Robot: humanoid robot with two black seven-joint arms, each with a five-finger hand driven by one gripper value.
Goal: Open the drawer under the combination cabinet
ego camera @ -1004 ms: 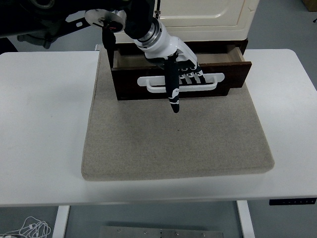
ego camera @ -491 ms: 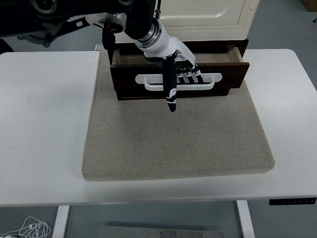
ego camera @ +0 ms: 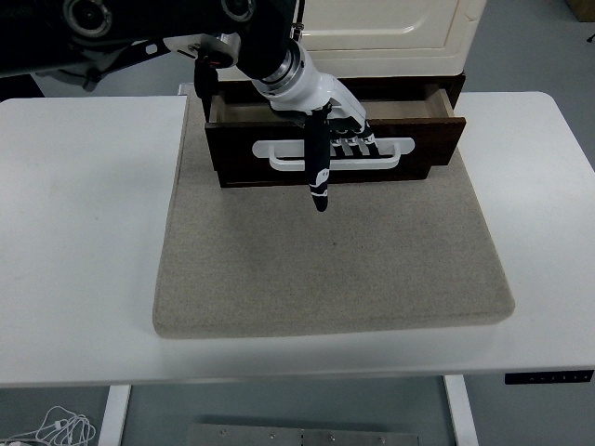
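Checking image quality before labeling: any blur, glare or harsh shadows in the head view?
Head view: sharp throughout, no motion blur on the left hand at the white handle. Lighting is even and soft; only faint shadow under the drawer front on the mat. No blown-out glare on the table.

This looks like a robot test room or laboratory, not a home. A plain white tabletop [ego camera: 84,232] fills most of the view, and at its near edge around 5 o'clock there is a small black control panel [ego camera: 548,376], as on a height-adjustable desk. The floor [ego camera: 530,46] is smooth grey-blue, like in a workplace. A beige felt mat [ego camera: 325,260] lies in the middle of the tabletop, and at 12 o'clock a cream cabinet [ego camera: 390,32] with a dark wooden drawer [ego camera: 251,149] stands on it as a single test piece of furniture. At 7 o'clock loose white cables [ego camera: 56,427] lie on the floor. A black robot arm [ego camera: 139,28] enters from 11 o'clock.
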